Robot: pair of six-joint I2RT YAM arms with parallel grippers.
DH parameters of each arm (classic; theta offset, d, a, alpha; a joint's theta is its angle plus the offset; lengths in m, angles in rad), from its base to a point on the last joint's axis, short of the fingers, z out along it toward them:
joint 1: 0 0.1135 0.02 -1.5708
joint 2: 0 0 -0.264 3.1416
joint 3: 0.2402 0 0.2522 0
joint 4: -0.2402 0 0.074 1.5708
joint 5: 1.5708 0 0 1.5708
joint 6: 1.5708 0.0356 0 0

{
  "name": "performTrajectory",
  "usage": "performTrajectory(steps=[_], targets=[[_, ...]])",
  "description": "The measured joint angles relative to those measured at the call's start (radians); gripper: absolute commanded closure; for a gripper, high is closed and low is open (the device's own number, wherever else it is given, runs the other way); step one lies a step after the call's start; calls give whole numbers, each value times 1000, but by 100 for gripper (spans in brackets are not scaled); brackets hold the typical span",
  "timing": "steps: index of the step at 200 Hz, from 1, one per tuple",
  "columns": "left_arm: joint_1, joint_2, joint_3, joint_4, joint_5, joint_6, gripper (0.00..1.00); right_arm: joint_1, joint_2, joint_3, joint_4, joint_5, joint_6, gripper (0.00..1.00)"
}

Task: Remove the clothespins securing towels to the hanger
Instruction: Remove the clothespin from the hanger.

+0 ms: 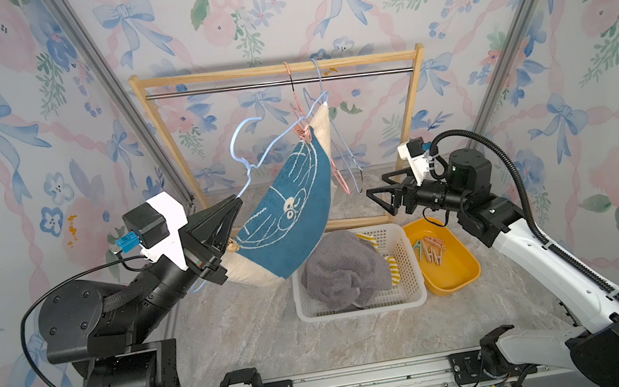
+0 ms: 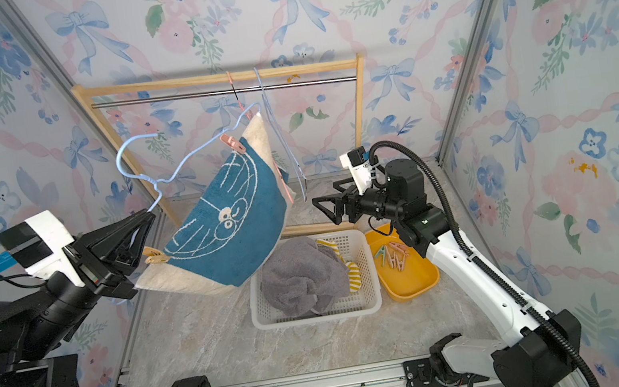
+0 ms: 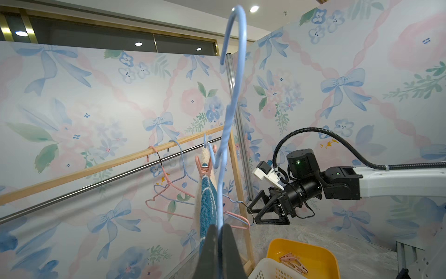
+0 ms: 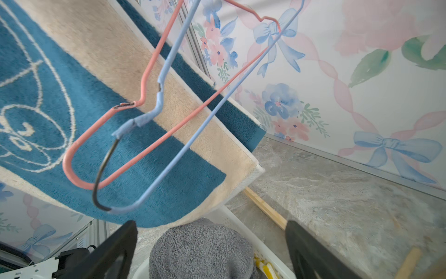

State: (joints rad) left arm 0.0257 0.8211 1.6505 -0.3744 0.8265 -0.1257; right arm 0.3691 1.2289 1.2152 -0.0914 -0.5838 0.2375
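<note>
My left gripper is shut on the wire of a light blue hanger, held slanted in the air off the rack. A dark blue towel with a cream border hangs from it. A pink clothespin pins its upper end. A tan clothespin sits on its lower end beside my left fingers. My right gripper stands open to the right of the towel, holding nothing.
Below the towel, a white basket holds a grey towel and a yellow striped towel. A yellow tray to its right holds several clothespins. Behind, a wooden rack carries two empty hangers.
</note>
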Motion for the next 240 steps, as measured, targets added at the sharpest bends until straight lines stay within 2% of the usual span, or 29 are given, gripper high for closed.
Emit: performTrajectory(steps=[59, 101, 134, 194, 240], targets=[[0, 60, 44, 42, 106, -30, 100, -18, -61, 0, -64, 82, -18, 3], [-22, 98, 31, 75, 175, -41, 100, -142, -98, -2, -81, 134, 34, 2], [-117, 115, -27, 90, 205, -35, 100, -212, -122, -26, -90, 148, 75, 2], [-338, 184, -100, 96, 173, 11, 100, -241, -164, -40, -137, 163, 86, 2], [-386, 220, -187, 104, 111, 56, 100, -322, -245, -60, -190, 195, 85, 3]])
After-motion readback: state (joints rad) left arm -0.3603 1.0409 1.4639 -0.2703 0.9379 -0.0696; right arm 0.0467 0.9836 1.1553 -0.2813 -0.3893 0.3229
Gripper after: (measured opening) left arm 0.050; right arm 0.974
